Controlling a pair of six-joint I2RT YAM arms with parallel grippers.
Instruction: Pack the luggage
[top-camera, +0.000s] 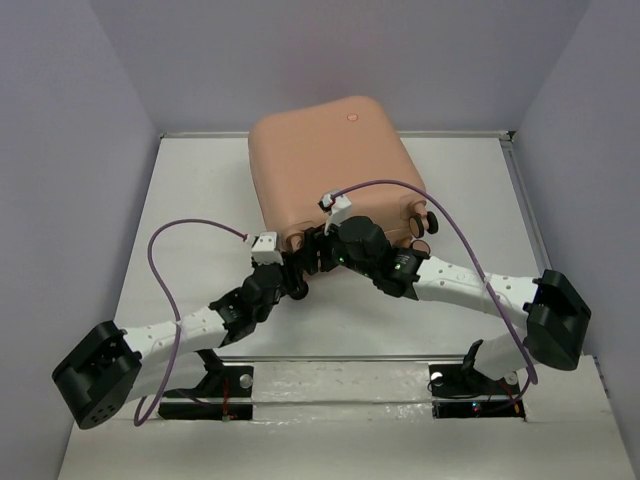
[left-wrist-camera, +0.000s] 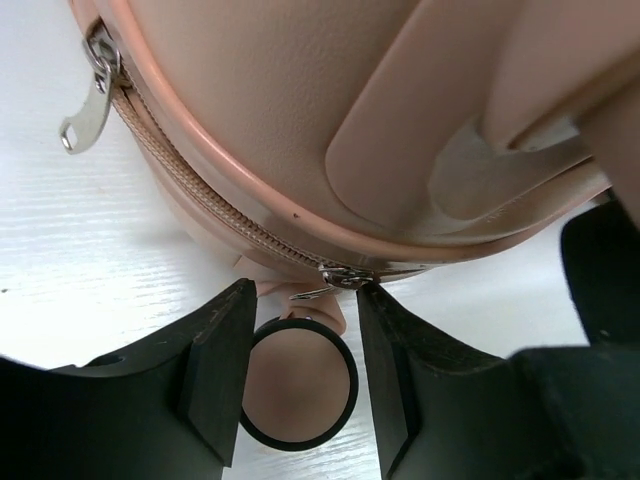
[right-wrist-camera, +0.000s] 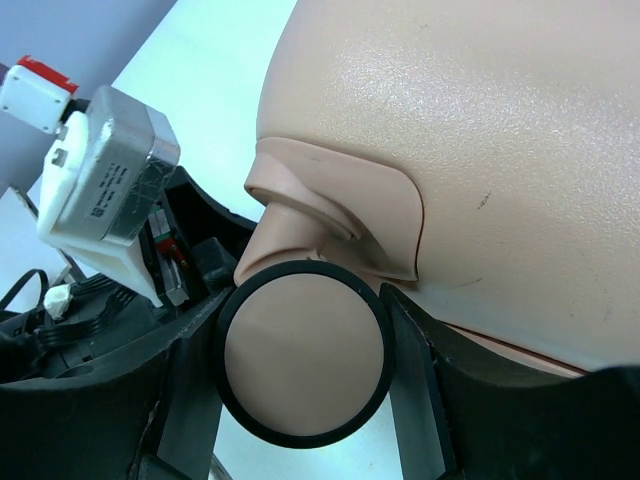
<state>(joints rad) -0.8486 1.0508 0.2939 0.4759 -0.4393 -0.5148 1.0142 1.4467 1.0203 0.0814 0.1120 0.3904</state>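
Lying shut just beyond both sets of fingertips, the luggage (top-camera: 335, 165) looks packed, with zipping likely left. A zipper pull (left-wrist-camera: 345, 278) sits at the tips of the left gripper (left-wrist-camera: 300, 295), whose spread fingers straddle a caster wheel (left-wrist-camera: 298, 385); whether they grip it I cannot tell. The right gripper (right-wrist-camera: 305, 300) seems clamped on a black-rimmed wheel (right-wrist-camera: 303, 362), with the left wrist camera (right-wrist-camera: 100, 190) crowding beside it.

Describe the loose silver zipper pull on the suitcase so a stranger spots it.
Start at the peach-pink suitcase and follow its zipper seam along the edge. The zipper pull dangles over the white table, a flat silver tab; the other slider sits at the left gripper.
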